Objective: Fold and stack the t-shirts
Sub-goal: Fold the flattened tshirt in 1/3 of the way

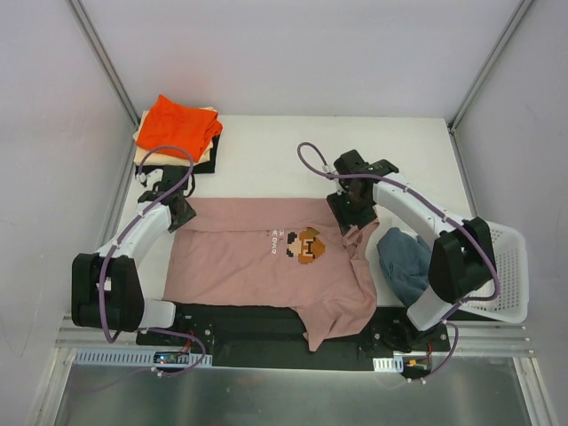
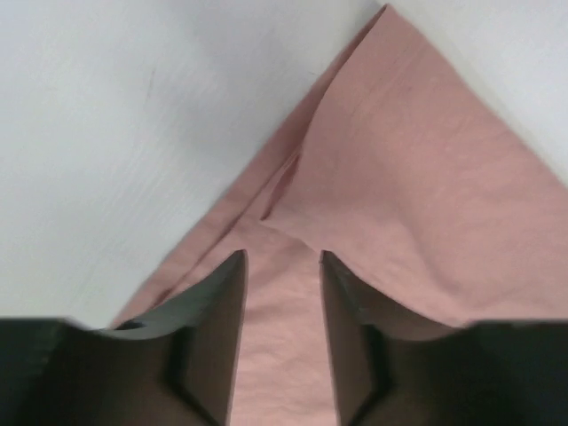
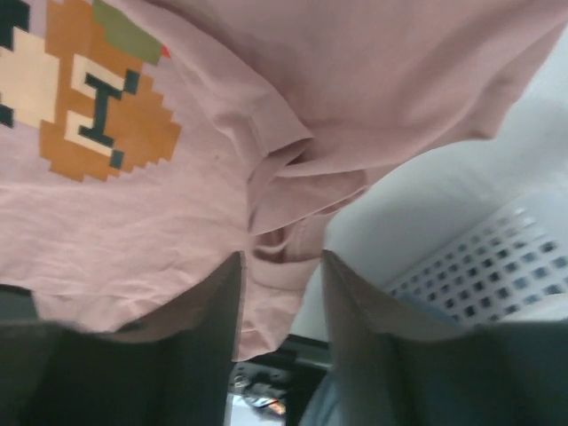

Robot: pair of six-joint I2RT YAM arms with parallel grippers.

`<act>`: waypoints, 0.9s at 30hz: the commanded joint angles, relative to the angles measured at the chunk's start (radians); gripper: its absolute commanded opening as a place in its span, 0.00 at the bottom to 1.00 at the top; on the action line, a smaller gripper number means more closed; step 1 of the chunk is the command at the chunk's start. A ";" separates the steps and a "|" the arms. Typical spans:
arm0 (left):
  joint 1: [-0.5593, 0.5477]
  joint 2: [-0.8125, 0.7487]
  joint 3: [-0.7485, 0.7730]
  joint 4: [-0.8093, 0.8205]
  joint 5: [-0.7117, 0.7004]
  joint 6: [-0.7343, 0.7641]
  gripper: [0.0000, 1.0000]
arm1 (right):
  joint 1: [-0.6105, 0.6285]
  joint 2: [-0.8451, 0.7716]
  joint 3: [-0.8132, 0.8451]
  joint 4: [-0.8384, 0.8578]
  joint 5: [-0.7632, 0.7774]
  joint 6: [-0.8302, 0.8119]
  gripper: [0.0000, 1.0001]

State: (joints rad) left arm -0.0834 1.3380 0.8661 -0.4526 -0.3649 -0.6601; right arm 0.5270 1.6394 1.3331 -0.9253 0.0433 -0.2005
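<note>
A dusty pink t-shirt (image 1: pixel 240 262) with a pixel-art print (image 1: pixel 309 246) lies spread across the table, its lower right part hanging over the near edge. My left gripper (image 1: pixel 177 209) is over its far left corner; in the left wrist view the left gripper (image 2: pixel 282 257) is open, with pink cloth (image 2: pixel 426 177) flat beneath the gap. My right gripper (image 1: pixel 353 213) is at the far right corner. Its wrist view shows the right gripper (image 3: pixel 282 257) open over a bunched pink fold (image 3: pixel 284 240). An orange t-shirt (image 1: pixel 177 124) tops a folded stack at the far left.
A white mesh basket (image 1: pixel 510 266) stands at the right edge, and its wall (image 3: pixel 479 257) shows in the right wrist view. A slate blue t-shirt (image 1: pixel 404 262) spills from it beside the right arm. Cream and black cloth (image 1: pixel 209 155) lie under the orange one.
</note>
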 commanded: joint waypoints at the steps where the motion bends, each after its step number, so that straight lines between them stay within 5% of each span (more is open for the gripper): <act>1: 0.010 0.009 0.060 -0.103 -0.045 -0.026 0.49 | 0.011 -0.081 0.003 -0.024 -0.106 -0.005 0.62; 2: 0.010 0.004 0.069 -0.112 -0.042 -0.023 0.58 | 0.010 -0.088 0.009 -0.020 -0.114 -0.008 0.71; 3: 0.010 -0.008 0.083 -0.126 -0.031 -0.019 0.80 | 0.010 -0.101 0.020 -0.017 -0.115 -0.007 0.85; 5: 0.010 -0.026 0.094 -0.130 -0.006 -0.019 0.98 | 0.002 -0.105 0.049 -0.003 -0.120 0.012 0.98; 12: 0.008 -0.004 0.154 -0.094 0.196 -0.009 0.99 | -0.076 -0.046 0.077 0.054 -0.115 0.159 0.97; 17: 0.008 0.104 0.163 -0.009 0.314 0.013 0.99 | -0.068 0.031 0.064 0.184 -0.344 0.064 0.97; 27: 0.040 0.288 0.157 0.022 0.349 0.017 0.99 | -0.029 0.220 0.101 0.177 -0.353 -0.005 0.97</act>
State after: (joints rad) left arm -0.0727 1.6062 1.0122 -0.4450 -0.0517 -0.6540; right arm 0.4706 1.8378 1.4197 -0.7509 -0.2798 -0.1707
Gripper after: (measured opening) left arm 0.992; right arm 0.969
